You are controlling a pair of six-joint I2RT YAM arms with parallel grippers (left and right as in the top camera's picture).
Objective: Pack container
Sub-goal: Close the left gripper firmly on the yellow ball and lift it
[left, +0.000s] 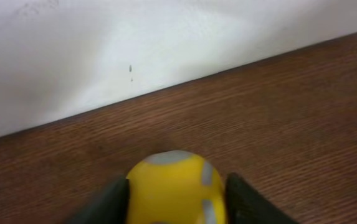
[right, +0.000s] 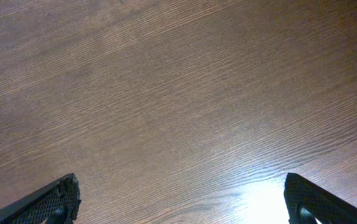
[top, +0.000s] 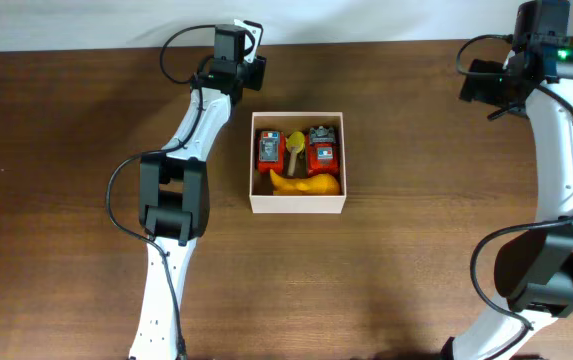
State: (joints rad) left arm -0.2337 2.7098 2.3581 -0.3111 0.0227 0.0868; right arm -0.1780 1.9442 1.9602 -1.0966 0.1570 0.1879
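At the far edge of the table (top: pixel 416 250), the left gripper (left: pixel 177 208) pinches a round yellow toy (left: pixel 169 183) with grey patches, one dark finger (left: pixel 106 202) tight against each side of it. A white wall (left: pixel 134 50) rises just beyond, where the wood ends.

Nearer and to the right of that gripper, close by but apart from it, the container (top: pixel 298 203) sits at mid-table. Inside it, two red toys (top: pixel 269 150) lie side by side at the far end with a small tan piece (top: pixel 295 146) between them. A yellow toy (top: pixel 306 184) lies across the near end.

Far right, well apart from the container, the right gripper (right: pixel 178 205) hangs over bare wood with its fingers (right: pixel 47 202) spread wide and nothing between them.
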